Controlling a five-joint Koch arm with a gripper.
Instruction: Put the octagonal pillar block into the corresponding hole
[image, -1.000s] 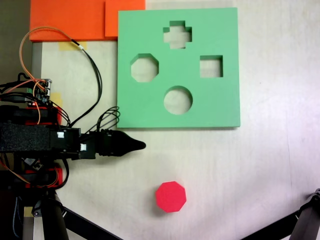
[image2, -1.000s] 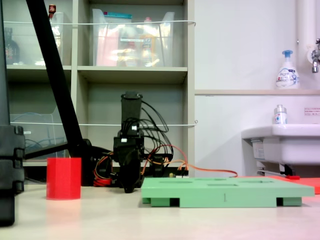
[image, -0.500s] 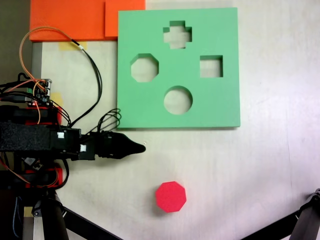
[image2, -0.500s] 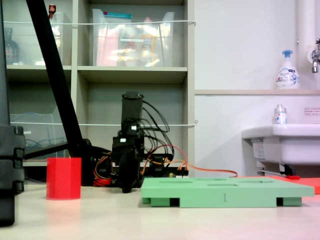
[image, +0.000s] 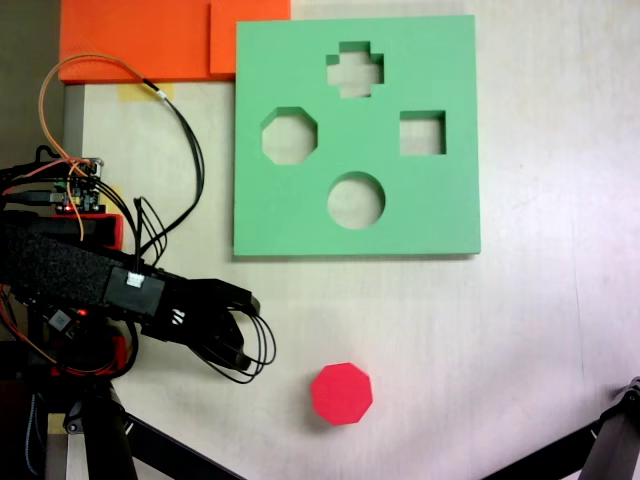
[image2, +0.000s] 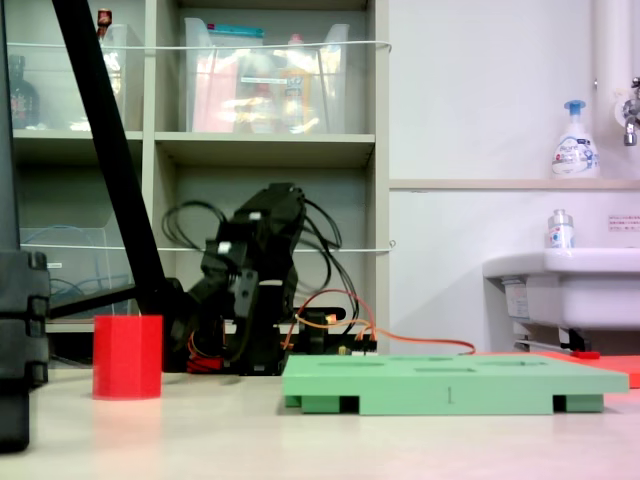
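1. Block first: the octagonal pillar block (image: 341, 393) stands upright on the table (image: 520, 330), its eight-sided face up, touching nothing. In the low fixed view it is the red pillar (image2: 127, 357) at the left.
2. It looks like foam, so I judge it light, a little soft and not slippery. A gentle squeeze on two opposite flat sides, about halfway up, should hold it; a hard squeeze may dent it.
3. The gripper (image: 240, 345) is at about 10 o'clock from the block, near but apart, and holds nothing. Cables loop around the fingers, but it stands part open.
4. Farther, at 12 o'clock from the block, lies the green foam board (image: 440, 210). The corresponding hole (image: 289, 136) is at its left side, at 10 o'clock from the round cutout (image: 356, 200), and it is empty.
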